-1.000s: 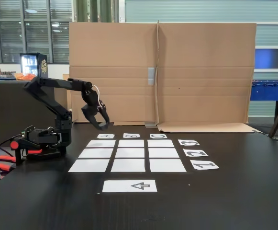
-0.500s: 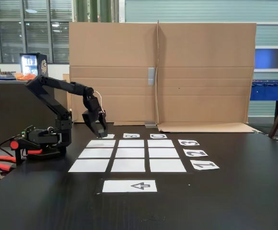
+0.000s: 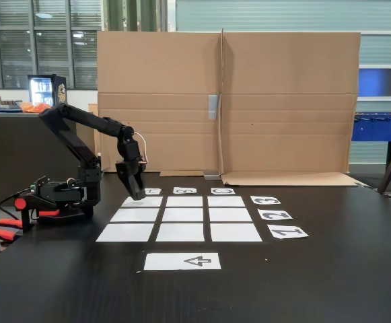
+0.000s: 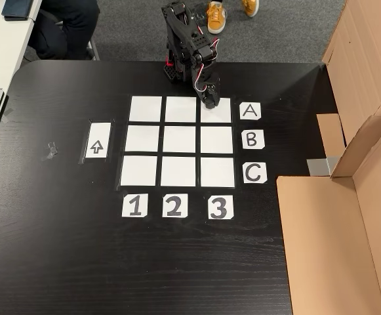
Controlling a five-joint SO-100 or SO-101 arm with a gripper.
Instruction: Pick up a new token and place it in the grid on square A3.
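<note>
Fixed view: black arm (image 3: pixel 81 128) bolted down at the left side of the dark table (image 3: pixel 330 269), reaching right and bending down. Gripper (image 3: pixel 136 194) pointing pretty much straight down, tips right at the near-left edge of square A3 (image 3: pixel 149 202), the far-left cell of the grid (image 3: pixel 180 215) from this angle. Touching the paper or just above it? Honestly can't tell.

Other view from above, same story: gripper sitting over the upper-left part of that corner cell, which lands in the top right of the grid here, in line with the A label (image 4: pixel 250 111) and the 3 label (image 4: pixel 220 207). Rest of the cell showing plain white.

Fingers look close together, but black on black, so can't tell if pressed together or pinching anything. Same for the token: can't make it out, hidden at the fingertips if anywhere. Other eight cells plain white.

Also around: arrow sheet (image 4: pixel 98 140) just left of the grid in the view from above, big cardboard wall (image 3: pixel 229 101) behind the table in the fixed view, and orange shoes (image 4: pixel 216 14) on the floor near the top edge.
</note>
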